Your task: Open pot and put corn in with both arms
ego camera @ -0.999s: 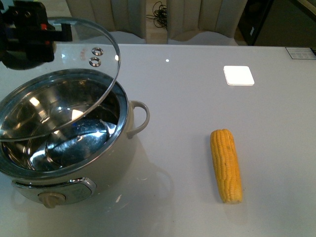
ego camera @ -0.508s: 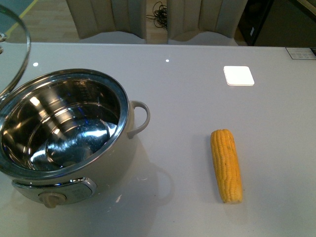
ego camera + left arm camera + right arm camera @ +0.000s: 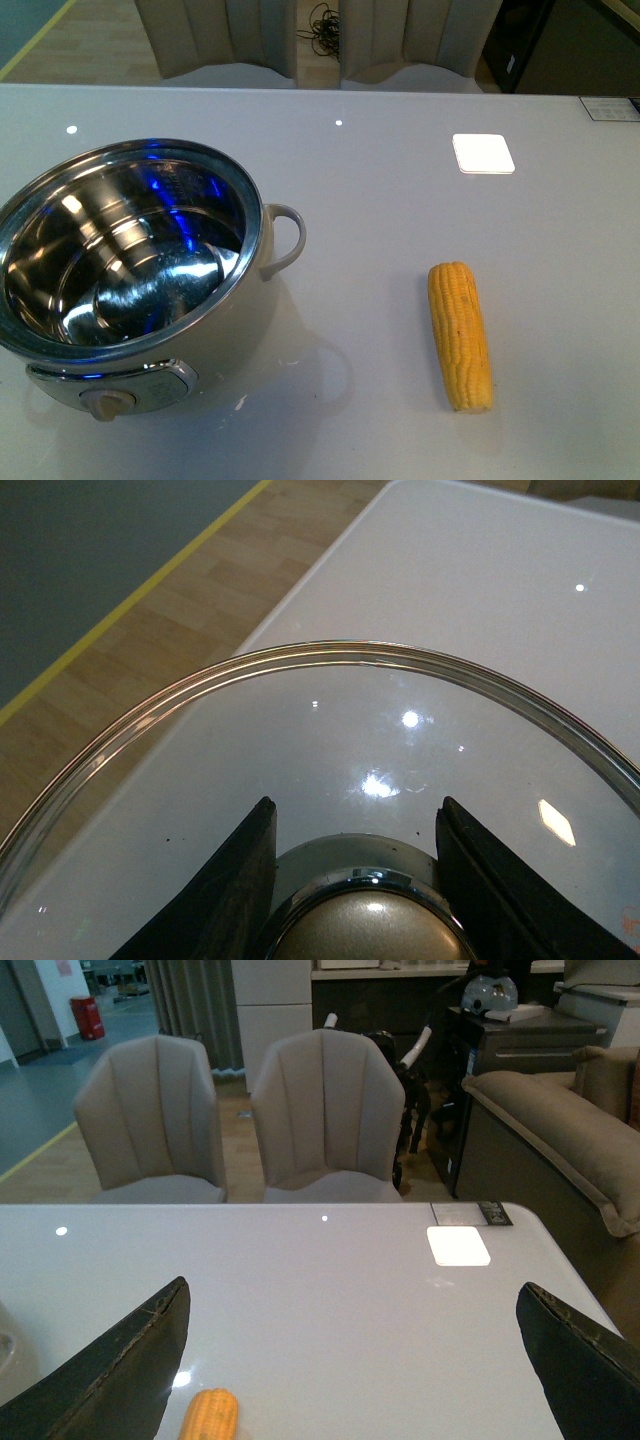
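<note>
Pot (image 3: 238, 315) open — lid (image 3: 330, 730) in left fingers (image 3: 235, 880) — corn (image 3: 460, 335) apart

Glossy pale grey-white counter (image 3: 380, 250), ceiling lights mirrored as small bright spots. Flat white square tile (image 3: 483, 153) lies on it toward the far right. Small dark printed label (image 3: 608, 107) sits at the far right corner, text too small to read. Beyond the far edge are two beige upholstered chairs with ribbed backs (image 3: 150, 1120) (image 3: 325, 1110), side by side. Black tangle of cables (image 3: 320, 20) lies on the light wooden plank floor (image 3: 150, 670) between them. Yellow floor line (image 3: 130, 600) borders a dark grey-green area. Beige cushioned sofa (image 3: 560, 1150) stands off to the right.
</note>
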Controlling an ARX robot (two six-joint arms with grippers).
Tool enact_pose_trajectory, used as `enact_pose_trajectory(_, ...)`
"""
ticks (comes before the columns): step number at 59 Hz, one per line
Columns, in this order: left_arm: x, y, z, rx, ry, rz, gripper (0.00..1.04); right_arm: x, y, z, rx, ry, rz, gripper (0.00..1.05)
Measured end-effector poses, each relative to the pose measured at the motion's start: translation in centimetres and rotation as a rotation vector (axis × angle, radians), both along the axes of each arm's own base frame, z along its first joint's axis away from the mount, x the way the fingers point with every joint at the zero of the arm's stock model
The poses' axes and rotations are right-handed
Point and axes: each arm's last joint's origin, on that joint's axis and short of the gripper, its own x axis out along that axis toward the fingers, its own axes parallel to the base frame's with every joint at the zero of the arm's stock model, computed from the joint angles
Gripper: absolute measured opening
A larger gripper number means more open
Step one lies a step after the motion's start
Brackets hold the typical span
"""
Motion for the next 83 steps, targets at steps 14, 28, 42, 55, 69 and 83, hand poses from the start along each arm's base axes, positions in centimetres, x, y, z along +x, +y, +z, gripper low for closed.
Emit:
enact_pose_trajectory(14, 1.2, 1.0, -3.3, -0.024, -0.011, 0.004, 0.42, 0.0, 0.0, 0.0, 0.0, 0.0, 0.0, 0.96)
enact_pose_trajectory(28, 2.7, 1.6, -5.6, -0.014, -0.022, -0.014, 0.42, 0.0, 0.0, 0.0, 0.0, 0.0, 0.0, 0.96)
enact_pose_trajectory(42, 3.9, 1.9, -7.9, -0.024, -0.004, -0.063, 0.42, 0.0, 0.0, 0.0, 0.0, 0.0, 0.0, 0.96)
enact_pose_trajectory(55, 4.7, 2.4, -9.7, -0.034, 0.01, -0.085, 0.42, 0.0, 0.0, 0.0, 0.0, 0.0, 0.0, 0.96)
enact_pose_trajectory(69, 5.2, 2.8, -11.2, -0.025, 0.013, -0.091, 0.42, 0.0, 0.0, 0.0, 0.0, 0.0, 0.0, 0.96)
enact_pose_trajectory(83, 5.6, 3.0, -12.3, -0.037, 0.011, -0.091, 0.42, 0.0, 0.0, 0.0, 0.0, 0.0, 0.0, 0.96)
